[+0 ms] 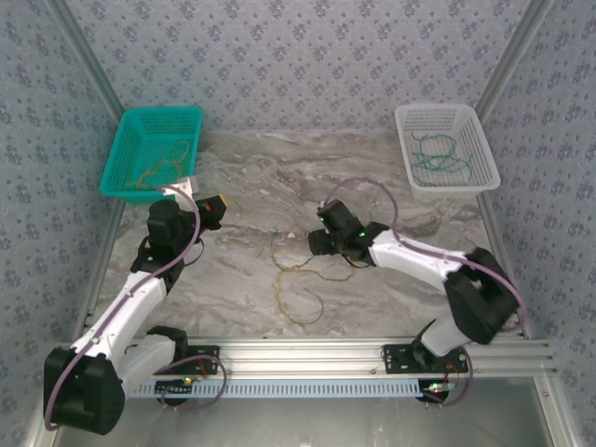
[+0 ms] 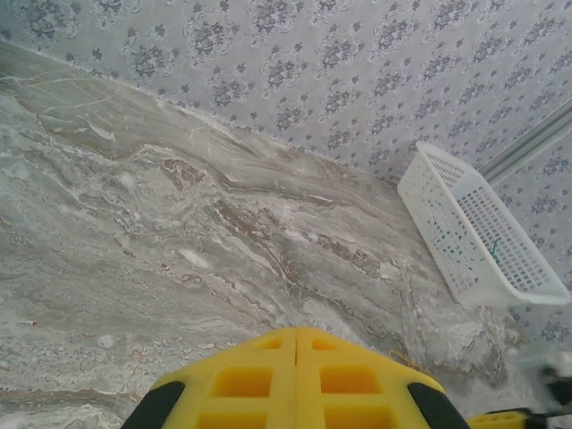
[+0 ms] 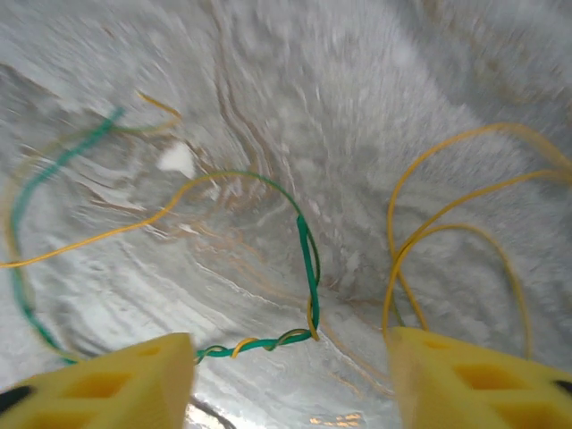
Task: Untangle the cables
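A tangle of thin cables (image 1: 296,279), dark green and orange-tan, lies on the marble table (image 1: 242,168) between the two arms. My right gripper (image 1: 315,242) hangs just right of the tangle with its jaws open. In the right wrist view a green strand (image 3: 308,259) twists with a yellow one (image 3: 268,343) in the gap between the open fingers (image 3: 134,380), and yellow loops (image 3: 429,232) run past the right finger. My left gripper (image 1: 214,209) is shut on nothing, up left of the tangle; its closed yellow fingertips (image 2: 295,344) hover over bare marble.
A green basket (image 1: 140,126) at the back left holds orange-tan wires (image 1: 158,168). At the back right, a white basket (image 1: 473,126) holds green wires (image 1: 438,154); that white basket (image 2: 483,232) appears again in the left wrist view. Patterned walls enclose the table.
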